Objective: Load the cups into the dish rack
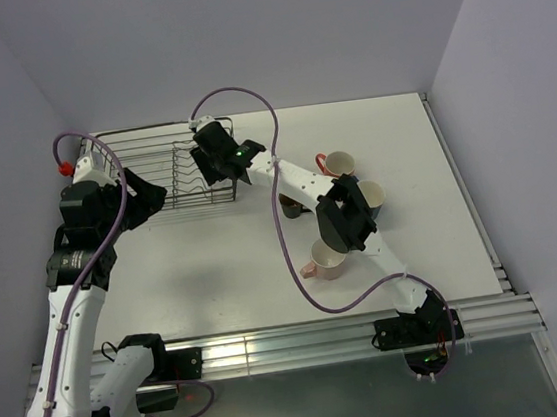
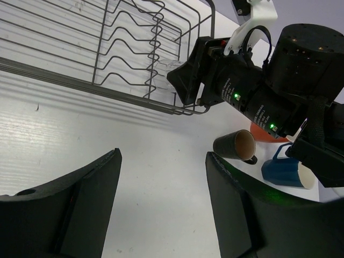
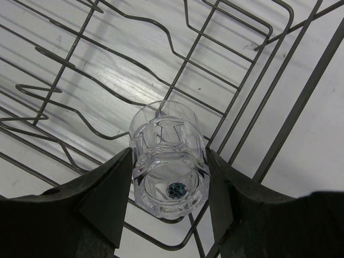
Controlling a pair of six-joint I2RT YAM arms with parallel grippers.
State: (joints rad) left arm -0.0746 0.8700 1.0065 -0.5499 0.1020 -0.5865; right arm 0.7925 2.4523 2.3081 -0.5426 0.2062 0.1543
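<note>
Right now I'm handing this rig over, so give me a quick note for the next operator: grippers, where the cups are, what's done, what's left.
Left gripper: open and empty, above the table beside the dish rack.
Right gripper: shut on the clear glass tumbler, held over the rack's right end, not released.
On the table right of the rack: orange mug, blue mug, pink mug, and dark brown mug.
Done: no cup loaded yet.
Left: set the tumbler in, then load the four mugs.
</note>
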